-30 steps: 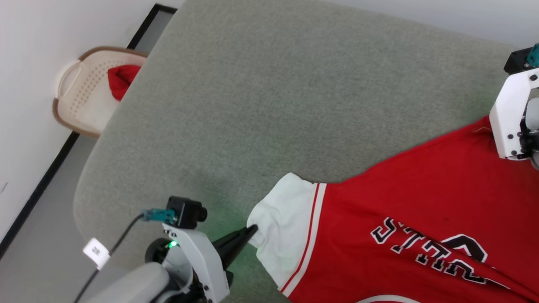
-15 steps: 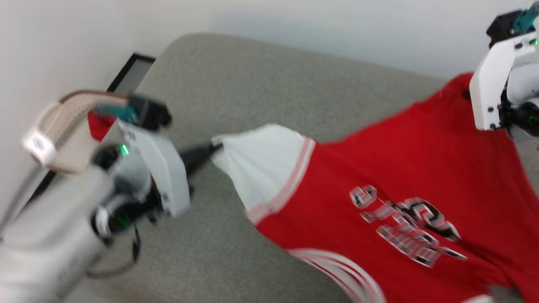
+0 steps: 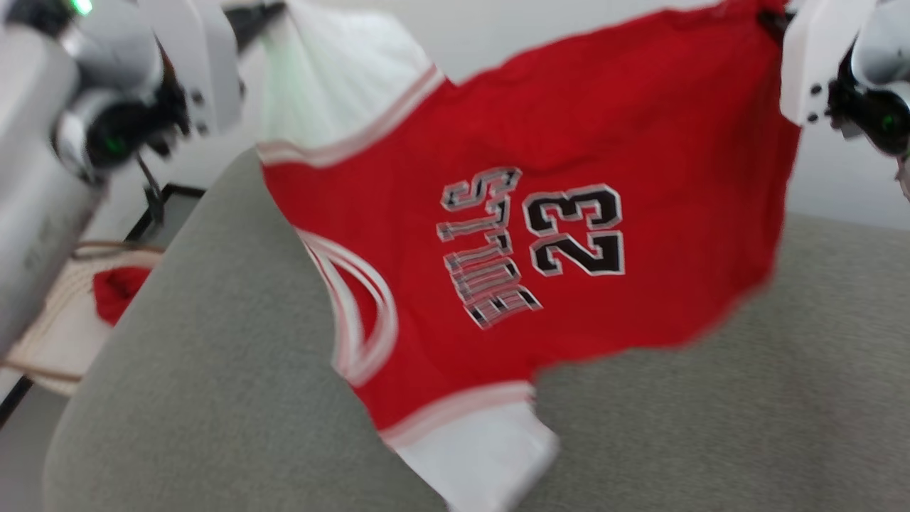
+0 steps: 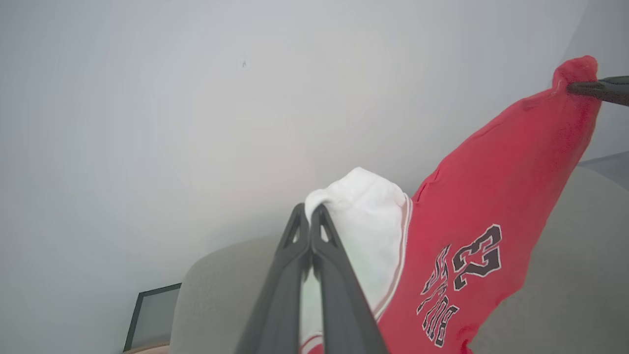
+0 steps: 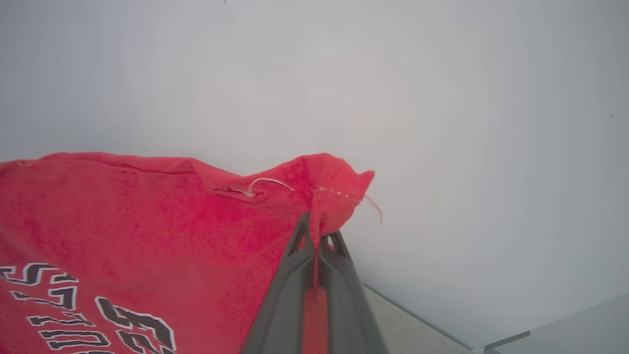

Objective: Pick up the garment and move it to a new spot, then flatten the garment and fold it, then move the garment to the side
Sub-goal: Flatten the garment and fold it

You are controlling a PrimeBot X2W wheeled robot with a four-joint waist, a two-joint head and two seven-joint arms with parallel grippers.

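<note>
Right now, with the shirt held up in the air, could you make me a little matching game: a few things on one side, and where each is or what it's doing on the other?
Things:
1. left claw
2. right claw
3. small red cloth
4. lower white sleeve

Places or states:
A. lying in the cream basket
B. shut on a red corner of the jersey
C. dangling over the grey cushion
D. shut on the upper white sleeve

Pairs: 1-D, 2-B, 3-A, 4-C.
</note>
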